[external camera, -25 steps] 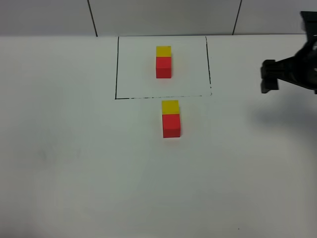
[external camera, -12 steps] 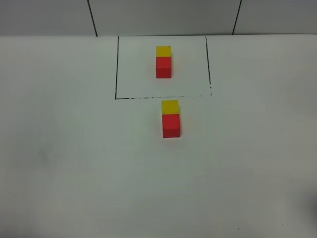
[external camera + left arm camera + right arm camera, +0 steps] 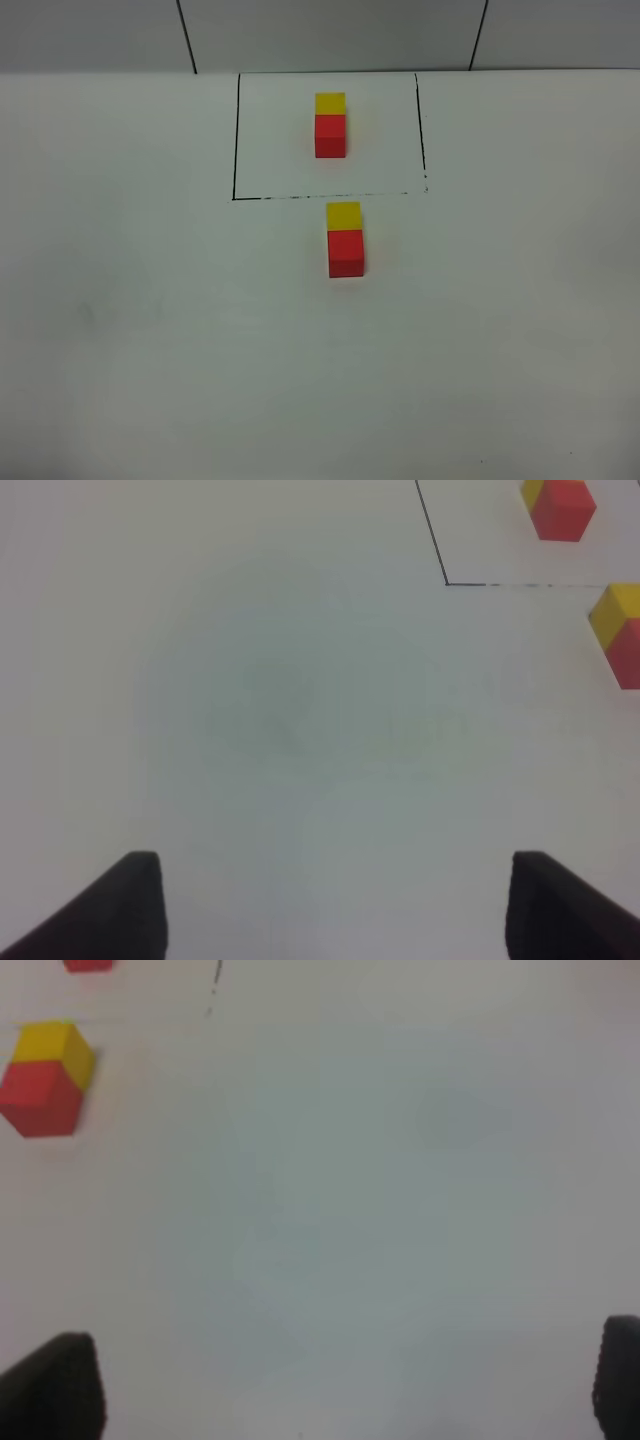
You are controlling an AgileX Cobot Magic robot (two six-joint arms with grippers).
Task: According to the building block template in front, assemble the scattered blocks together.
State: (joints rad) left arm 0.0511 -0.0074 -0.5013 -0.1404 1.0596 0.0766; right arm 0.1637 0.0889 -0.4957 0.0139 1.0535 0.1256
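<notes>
The template is a yellow cube (image 3: 330, 103) joined to a red cube (image 3: 330, 135) inside a thin black outline (image 3: 235, 140) at the back of the table. The scattered blocks, a yellow cube (image 3: 343, 215) and a red cube (image 3: 346, 253), sit touching in a line just in front of the outline. Neither gripper shows in the exterior view. In the left wrist view my left gripper (image 3: 335, 910) is open and empty, far from the cubes (image 3: 625, 640). In the right wrist view my right gripper (image 3: 335, 1380) is open and empty, far from the pair (image 3: 45, 1080).
The white table (image 3: 150, 330) ends at a grey wall (image 3: 320, 30) with dark vertical seams behind the outline. The template's red cube shows at the edge of the left wrist view (image 3: 563, 508).
The right arm, seen at the exterior view's right edge one second ago, has withdrawn out of that view. The cubes have not moved.
</notes>
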